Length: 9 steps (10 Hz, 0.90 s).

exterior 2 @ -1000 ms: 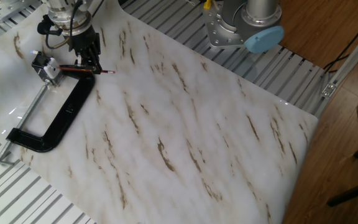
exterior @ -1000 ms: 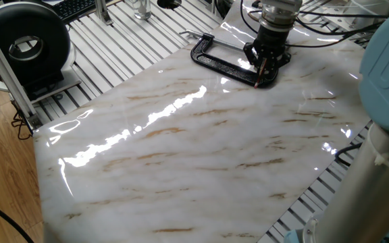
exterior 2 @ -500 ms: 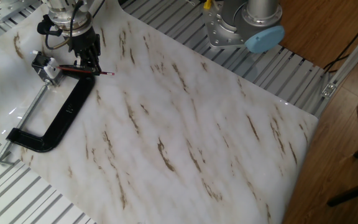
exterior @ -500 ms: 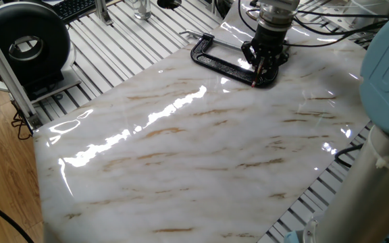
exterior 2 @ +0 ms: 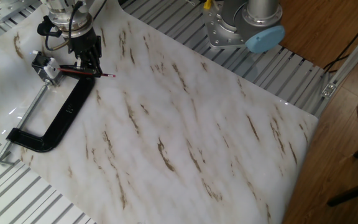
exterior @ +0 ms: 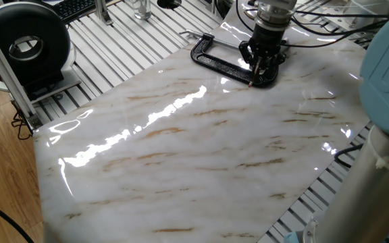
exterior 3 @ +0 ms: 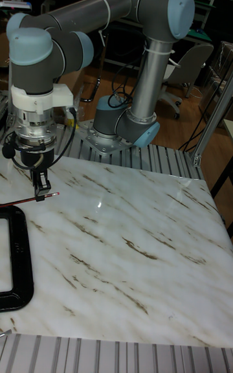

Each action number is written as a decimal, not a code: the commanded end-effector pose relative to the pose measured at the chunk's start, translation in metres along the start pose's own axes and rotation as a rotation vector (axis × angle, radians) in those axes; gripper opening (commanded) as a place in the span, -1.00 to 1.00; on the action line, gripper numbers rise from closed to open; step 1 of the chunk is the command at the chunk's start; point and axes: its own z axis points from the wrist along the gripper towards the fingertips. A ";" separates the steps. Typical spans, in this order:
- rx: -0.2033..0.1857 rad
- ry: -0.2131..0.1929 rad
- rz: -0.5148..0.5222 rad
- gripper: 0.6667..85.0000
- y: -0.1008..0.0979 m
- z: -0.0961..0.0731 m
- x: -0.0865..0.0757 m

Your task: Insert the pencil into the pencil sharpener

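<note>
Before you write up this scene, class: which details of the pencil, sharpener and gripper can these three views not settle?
- Pencil tip: in the other fixed view too small to tell whether it is inside the sharpener.
- Sharpener: in one fixed view hidden behind the gripper; in the tall fixed view cut off by the left edge.
- Fingers: the exact contact spot on the pencil is too small and dark to confirm.
- C-clamp: cut off at the left edge in the tall fixed view.

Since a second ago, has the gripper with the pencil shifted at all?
Yes, slightly. In one fixed view the gripper and the pencil have slid left along the black clamp. In the other fixed view the shift is barely visible.
</note>
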 end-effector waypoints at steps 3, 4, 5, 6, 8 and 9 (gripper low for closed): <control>0.021 -0.007 -0.002 -0.99 -0.006 -0.003 0.004; 0.021 -0.006 -0.002 -0.99 -0.006 -0.004 0.005; 0.021 -0.006 -0.002 -0.99 -0.006 -0.004 0.006; 0.024 -0.006 -0.002 -0.99 -0.007 -0.004 0.006; 0.027 -0.008 -0.005 -0.99 -0.009 -0.003 0.007; 0.030 -0.007 -0.006 -0.99 -0.010 -0.003 0.008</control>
